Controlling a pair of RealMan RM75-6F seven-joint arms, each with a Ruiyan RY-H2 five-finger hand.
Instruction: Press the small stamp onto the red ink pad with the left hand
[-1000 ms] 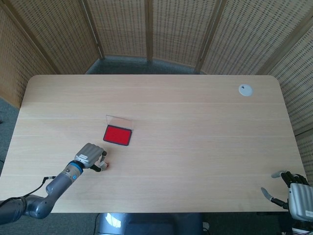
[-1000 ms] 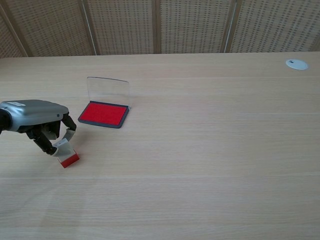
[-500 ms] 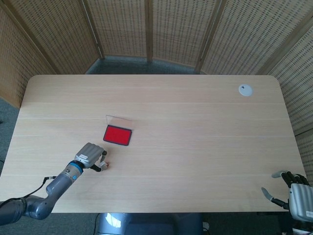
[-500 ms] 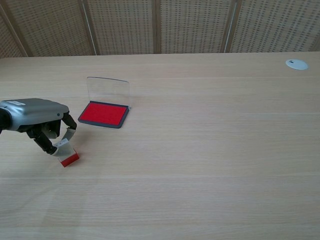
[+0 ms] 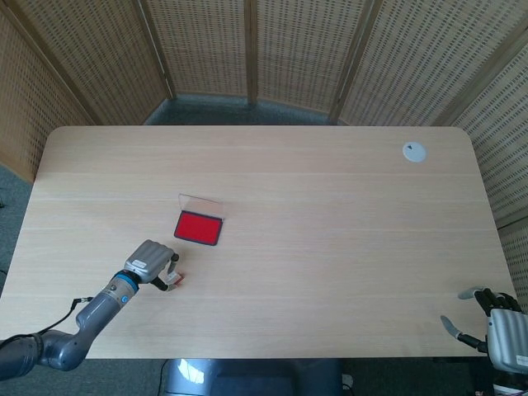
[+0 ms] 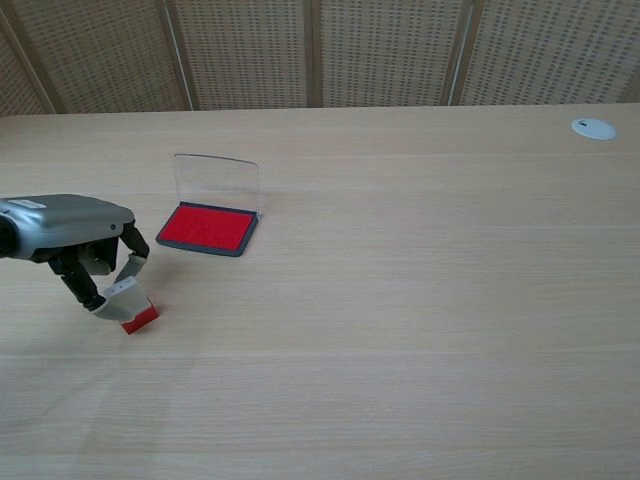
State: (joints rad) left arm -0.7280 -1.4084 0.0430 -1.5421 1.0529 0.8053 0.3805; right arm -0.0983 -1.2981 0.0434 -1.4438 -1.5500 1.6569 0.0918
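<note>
The small stamp (image 6: 130, 310), clear-topped with a red base, stands near the table's front left; in the head view the stamp (image 5: 173, 280) is mostly covered by fingers. My left hand (image 6: 75, 240) (image 5: 151, 264) is letting go of its clear top, thumb and fingertips loosely around it. The red ink pad (image 6: 206, 229) (image 5: 198, 228) lies open just beyond and to the right, its clear lid (image 6: 216, 181) standing upright at the back. The stamp is apart from the pad. My right hand (image 5: 495, 323) hangs off the table's front right corner, fingers spread, holding nothing.
A small white round disc (image 5: 414, 151) (image 6: 593, 128) sits at the far right of the light wooden table (image 5: 330, 231). Wicker screens (image 5: 247, 49) close off the back.
The left hand has eased its fingers slightly open around the stamp, which has shifted very slightly. The right hand has not moved.
</note>
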